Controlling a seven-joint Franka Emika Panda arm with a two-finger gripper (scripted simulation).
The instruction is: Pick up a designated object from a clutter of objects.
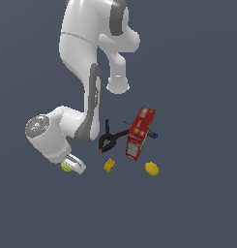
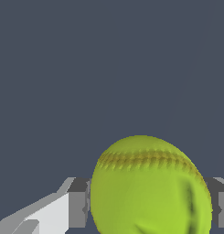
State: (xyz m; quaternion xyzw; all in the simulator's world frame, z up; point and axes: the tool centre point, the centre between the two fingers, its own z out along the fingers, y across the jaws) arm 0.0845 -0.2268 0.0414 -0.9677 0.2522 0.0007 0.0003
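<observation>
One arm and one gripper (image 1: 73,165) were in view. The wrist view showed, nearest the camera, one yellow-green ball (image 2: 150,187) with a stitched seam across its upper part; it filled the space between the two grey fingers (image 2: 77,203), which stood against its sides, so the gripper held the ball. Behind it lay only bare dark floor (image 2: 109,64).

In the exterior view the ball (image 1: 66,167) appeared only as a small green sliver at the tip of the gripper, low at the exterior view's left and well apart from the other things. Whether it rested on the floor or hung just above it could not be told.

The exterior view alone showed the clutter, one of each: a yellow block (image 1: 109,165) nearest the gripper, a yellow lemon (image 1: 152,168) toward the exterior view's right, a black clamp (image 1: 110,137) with a red tip, and a red box (image 1: 140,132) lying tilted, its side touching the clamp's handle. A small blue item (image 1: 153,135) showed just beside the far side of the box, partly hidden by it.
</observation>
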